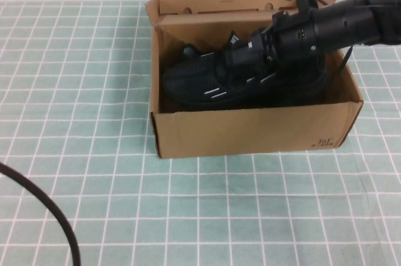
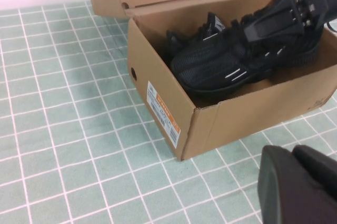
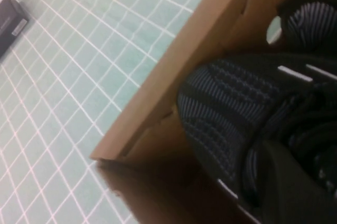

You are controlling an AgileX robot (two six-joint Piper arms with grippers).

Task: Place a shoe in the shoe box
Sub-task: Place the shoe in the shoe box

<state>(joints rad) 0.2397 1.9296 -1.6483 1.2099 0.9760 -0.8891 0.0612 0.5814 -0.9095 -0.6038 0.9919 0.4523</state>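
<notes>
One shoe box (image 1: pixel 250 129) of brown corrugated cardboard is recorded on the green tiled table covering (image 1: pixel 75 91), its flap lid (image 1: pixel 213 4) open and raised at the wall farthest from the robot. A round hole (image 2: pixel 132 73) and a printed label (image 2: pixel 163 112) are noted on the box's left side wall, and small black print (image 1: pixel 324 143) on its front right corner.

The right arm (image 1: pixel 351 19) is extended over the box's right wall and above the interior. The right gripper (image 1: pixel 241 59) is located above the box's rim, over the shoe (image 1: pixel 200 81), at the laced middle of the upper. The shoe, black knit with short white dash stripes, is lying inside the box with its toe toward the left wall. The gripper's fingers are shut over the shoe's upper; whether they pinch a thin part of it cannot be told.

Two shoes are counted within the box: the one under the gripper, and a second shoe (image 2: pixel 210 30) of the same kind behind it, against the lid-side wall.

The left gripper (image 2: pixel 297 187) is positioned off the box's front left corner, above the covering; its fingers are shut. One black cable (image 1: pixel 53 213) is observed in the air above the covering, well forward of the box on its left.
</notes>
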